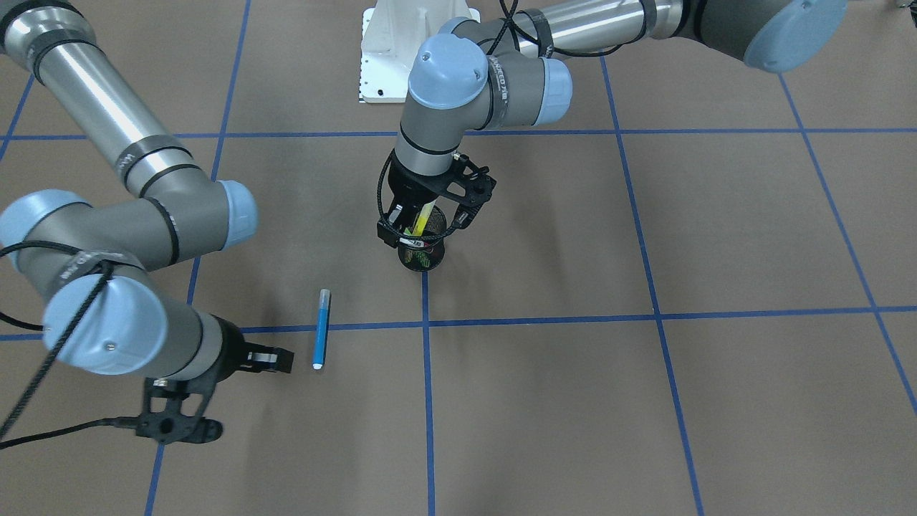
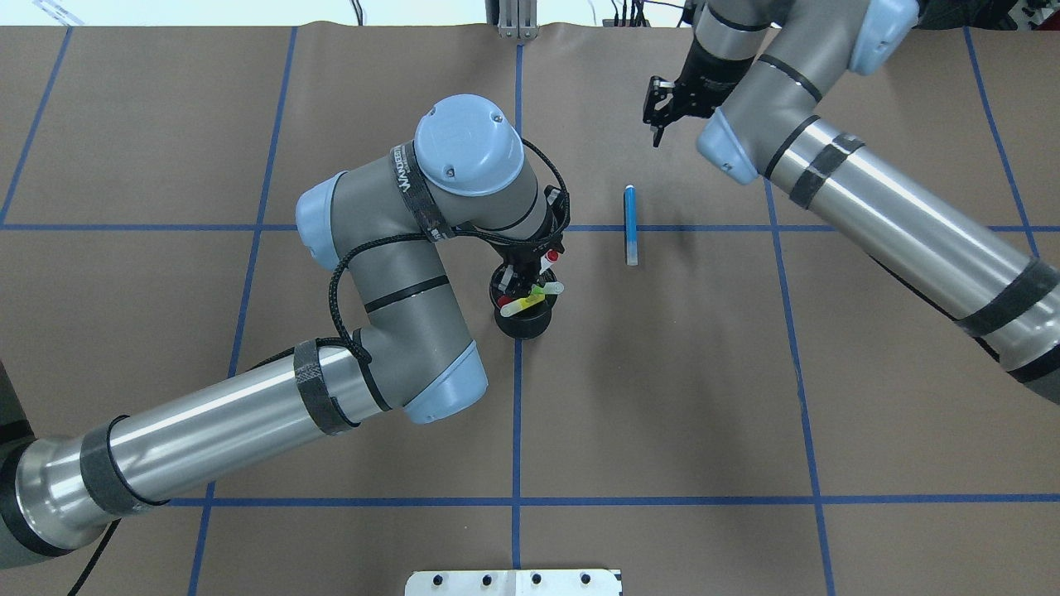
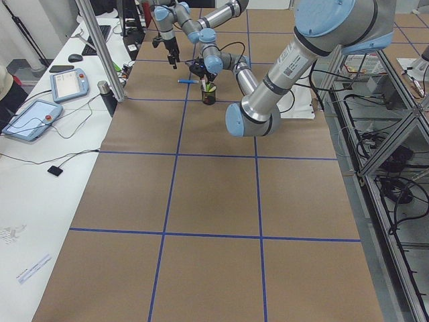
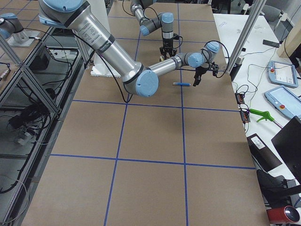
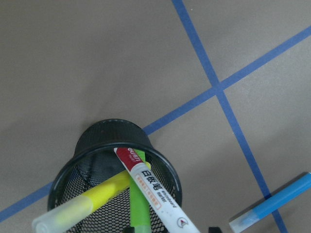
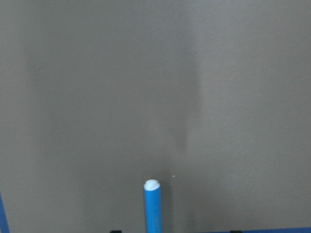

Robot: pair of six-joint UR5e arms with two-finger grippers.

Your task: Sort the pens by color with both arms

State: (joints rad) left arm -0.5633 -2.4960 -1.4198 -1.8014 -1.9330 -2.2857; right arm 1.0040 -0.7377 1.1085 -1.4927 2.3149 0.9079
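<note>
A black mesh cup (image 1: 423,256) (image 2: 523,323) stands on a blue tape line near the table's middle. In the left wrist view its rim (image 5: 97,141) surrounds a yellow pen (image 5: 92,204), a green pen (image 5: 138,204) and a red-and-white pen (image 5: 150,187). My left gripper (image 1: 414,228) (image 2: 523,277) hangs right over the cup. Its jaws look apart around the pens' upper ends. The blue pen (image 1: 322,328) (image 2: 630,225) (image 6: 153,208) lies flat on the paper. My right gripper (image 1: 286,360) (image 2: 656,132) is open and empty, a short way from the blue pen's end.
The white metal base (image 1: 401,50) (image 2: 513,582) sits at the robot's edge. Blue tape lines grid the brown paper. A side table with tablets (image 3: 33,114) and a metal post (image 3: 100,47) line the operators' side.
</note>
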